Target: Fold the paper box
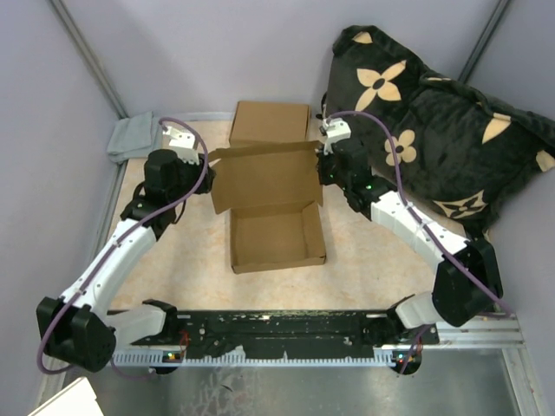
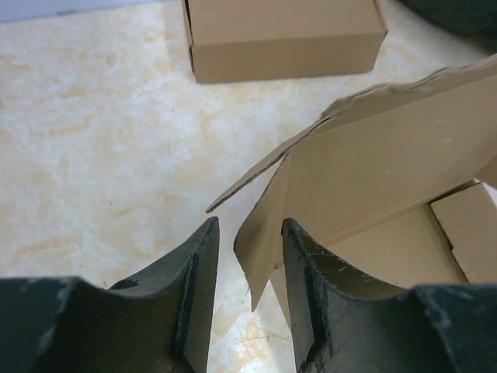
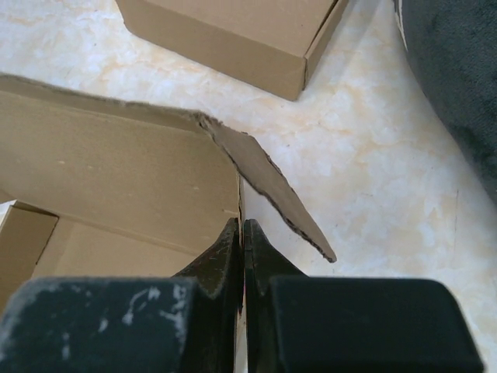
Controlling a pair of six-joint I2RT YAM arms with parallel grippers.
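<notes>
An open brown paper box (image 1: pixel 276 234) lies mid-table with its lid (image 1: pixel 264 176) raised upright. My left gripper (image 1: pixel 205 165) is open at the lid's left end; in the left wrist view (image 2: pixel 250 233) the lid's left side flap (image 2: pixel 260 233) hangs between the fingers (image 2: pixel 299 256), untouched on the left side. My right gripper (image 1: pixel 323 165) is at the lid's right end. In the right wrist view (image 3: pixel 242 233) its jaws are pressed together on the lid's right edge (image 3: pixel 240 203), with the right side flap (image 3: pixel 272 183) splayed outward.
A second, closed brown box (image 1: pixel 270 122) sits just behind the lid. A grey cloth (image 1: pixel 134 138) lies at the back left corner. A big black floral cushion (image 1: pixel 434 121) fills the back right, close to my right arm.
</notes>
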